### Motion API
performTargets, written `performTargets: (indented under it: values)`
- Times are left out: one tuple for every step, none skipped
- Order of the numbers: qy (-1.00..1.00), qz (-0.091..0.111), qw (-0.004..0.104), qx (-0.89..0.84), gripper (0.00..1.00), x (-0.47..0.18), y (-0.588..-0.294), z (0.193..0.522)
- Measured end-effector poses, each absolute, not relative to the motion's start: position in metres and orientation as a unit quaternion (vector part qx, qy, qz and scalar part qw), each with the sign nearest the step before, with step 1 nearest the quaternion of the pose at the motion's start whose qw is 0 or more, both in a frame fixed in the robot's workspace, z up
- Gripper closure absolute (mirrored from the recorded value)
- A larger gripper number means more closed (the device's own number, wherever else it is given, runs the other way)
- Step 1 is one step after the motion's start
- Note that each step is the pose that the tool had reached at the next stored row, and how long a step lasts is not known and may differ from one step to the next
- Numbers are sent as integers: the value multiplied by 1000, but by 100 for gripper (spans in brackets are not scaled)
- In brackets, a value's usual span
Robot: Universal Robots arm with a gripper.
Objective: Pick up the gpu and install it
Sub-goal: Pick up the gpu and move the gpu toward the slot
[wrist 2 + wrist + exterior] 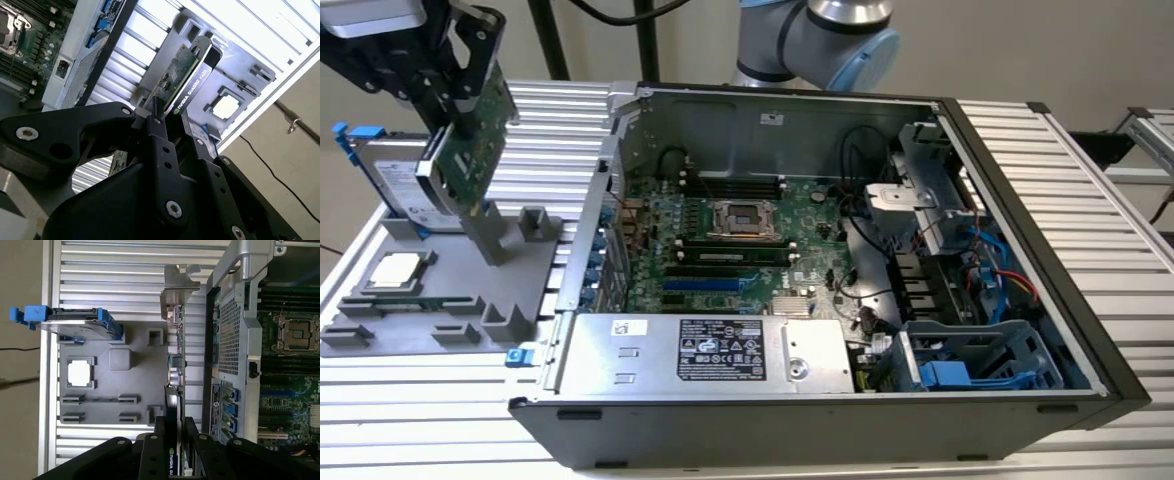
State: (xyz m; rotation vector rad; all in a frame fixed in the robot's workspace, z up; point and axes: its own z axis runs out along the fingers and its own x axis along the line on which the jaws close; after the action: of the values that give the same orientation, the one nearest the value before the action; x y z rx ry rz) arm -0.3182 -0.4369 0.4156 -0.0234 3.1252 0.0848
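1. Pickup is looking done. The gripper point(451, 92) is holding the gpu point(470, 150) up at the exterior view's left, and the card is hanging tilted with its silver bracket point(488, 232) pointing sideways, toward the back of that view.
2. In the second wrist view, the fingers point(159, 136) are pinching the gpu point(181, 82) by its edge, one on each face.
3. The card is hanging over the grey holder tray point(454, 292) on the counter point(427, 405), just outside the open computer case point(854, 425). Whether the bracket's tip is clearing the tray I cannot tell.
4. In the first wrist view, the gpu point(175, 365) is showing edge-on between the tray point(140, 390) and the case wall point(225, 340).
5. Installation is waiting. The expansion slots point(707, 284) on the motherboard point(647, 215) are sitting unfilled, well apart from the card, so I am judging the task about half done.
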Motion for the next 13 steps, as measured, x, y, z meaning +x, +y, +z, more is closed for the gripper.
performTargets:
  values:
    - [1000, 27, 8, -8, 100, -318, -437, 416]
    - [1000, 27, 8, -7, 100, -317, -437, 416]
    - [1000, 27, 8, -8, 100, -316, -437, 416]
    - [1000, 27, 8, -7, 100, -315, -437, 416]
    - [1000, 27, 8, -8, 100, -315, -437, 416]
    - [1000, 27, 8, -8, 100, -314, -437, 416]
    - [1000, 27, 8, -8, 100, -313, -437, 416]
    - [1000, 27, 8, -8, 100, -313, -437, 416]
    - [1000, 27, 8, -8, 100, -312, -437, 416]
    - [1000, 27, 8, -7, 100, -311, -437, 416]
    - [1000, 27, 8, -8, 100, -311, -437, 416]
    - [1000, 27, 8, -7, 100, -310, -437, 416]
    - [1000, 27, 8, -7, 100, -309, -437, 416]
